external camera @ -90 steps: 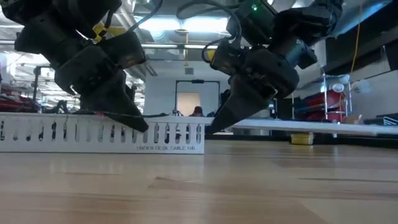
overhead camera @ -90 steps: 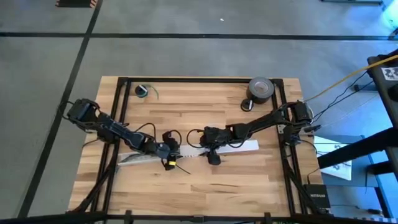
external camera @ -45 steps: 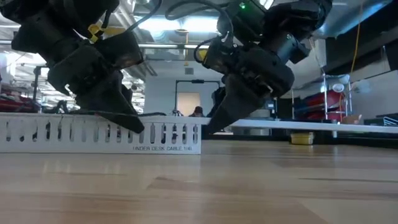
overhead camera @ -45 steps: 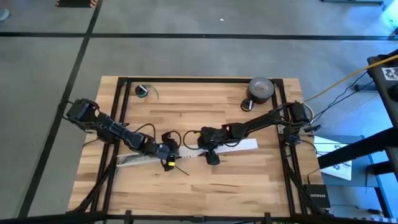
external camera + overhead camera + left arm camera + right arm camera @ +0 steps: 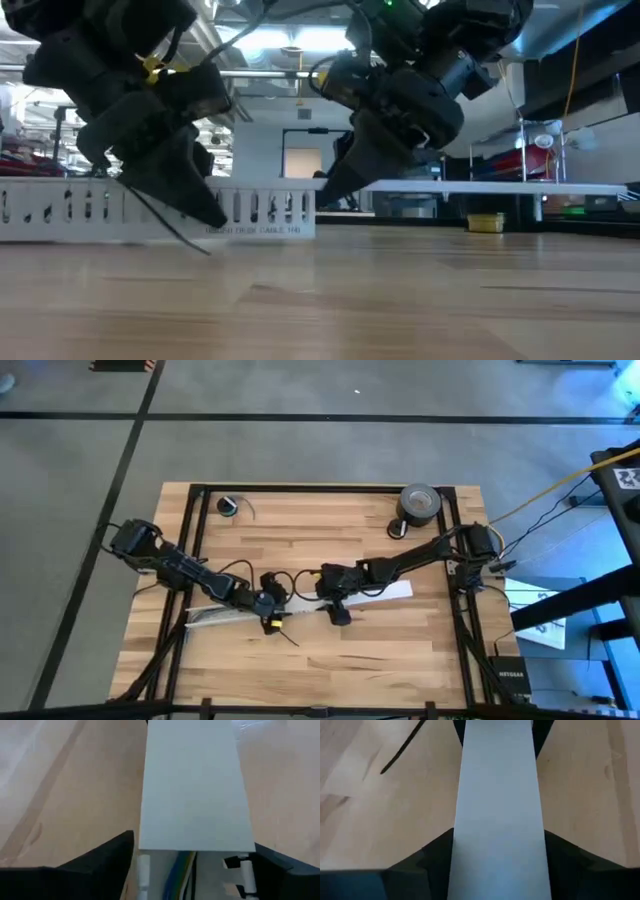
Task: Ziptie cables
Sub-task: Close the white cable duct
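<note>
A white slotted duct (image 5: 225, 616) lies across the table's middle, with thin blue and yellow-green cables (image 5: 184, 875) lying in its channel. A flat white cover (image 5: 380, 591) runs on from it to the right, and its end overlaps the duct (image 5: 195, 795). My left gripper (image 5: 270, 610) straddles the duct and is shut on it. My right gripper (image 5: 330, 598) is shut on the cover. The black ziptie (image 5: 287, 637) slants out from under my left gripper toward the near edge. Its upper end is hidden, and its free tip is on the wood (image 5: 205, 250). My left gripper pinches the duct's two slotted side walls (image 5: 142, 872) between its fingers, just short of the cover's end. The fingers slant down from the left and lie across the duct. The duct rests on the table. My right gripper pinches the cover's two long edges (image 5: 456, 852) between its fingers (image 5: 432, 857). It comes slanting down from the right and lies across the cover. The cover's free length (image 5: 500, 187) hangs level, above the table.
A grey tape roll (image 5: 420, 503) stands at the far right corner. A small dark ring with a wire tail (image 5: 229, 506) lies at the far left. Black frame rails (image 5: 195, 540) run along the table's sides. Bare wood (image 5: 330, 670) lies toward the near edge.
Both grippers have shifted a little toward the table's left edge, and the duct has slid left with them. My right gripper has risen slightly, and the cover's free length now hangs higher and level. The ziptie's free end has dropped and now slants down to the wood.
</note>
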You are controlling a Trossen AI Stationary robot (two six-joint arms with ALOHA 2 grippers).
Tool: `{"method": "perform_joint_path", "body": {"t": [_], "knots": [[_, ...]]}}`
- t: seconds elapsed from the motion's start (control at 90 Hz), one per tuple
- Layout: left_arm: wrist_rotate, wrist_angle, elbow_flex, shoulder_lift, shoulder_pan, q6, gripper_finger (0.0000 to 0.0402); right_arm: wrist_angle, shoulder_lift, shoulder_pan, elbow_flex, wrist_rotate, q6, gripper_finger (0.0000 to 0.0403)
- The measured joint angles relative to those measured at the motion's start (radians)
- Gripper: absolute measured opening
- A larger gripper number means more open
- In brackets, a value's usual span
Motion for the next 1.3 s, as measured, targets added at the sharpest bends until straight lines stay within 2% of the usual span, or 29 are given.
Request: {"method": "perform_joint_path", "body": {"t": [0.233,0.522,0.711,0.967,1.3], "knots": [[-0.003,-0.008,0.004,-0.018,-0.001,0.002,0.0285,-0.008,0.000,0.000,-0.002,0.000,0.006,0.0224],[-0.004,-0.072,0.004,-0.112,-0.002,-0.006,0.0285,-0.016,0.000,0.000,-0.004,0.013,0.007,0.0224],[-0.010,-0.055,0.004,-0.185,0.000,-0.023,0.0285,-0.019,0.000,0.000,-0.006,0.017,0.007,0.0225],[-0.017,0.029,0.003,-0.133,0.006,-0.029,0.0285,-0.013,0.000,0.000,-0.006,0.018,0.008,0.0225],[-0.015,0.030,0.003,-0.123,0.006,-0.045,0.0285,-0.019,0.000,0.000,-0.006,0.037,0.028,0.0234]]}}
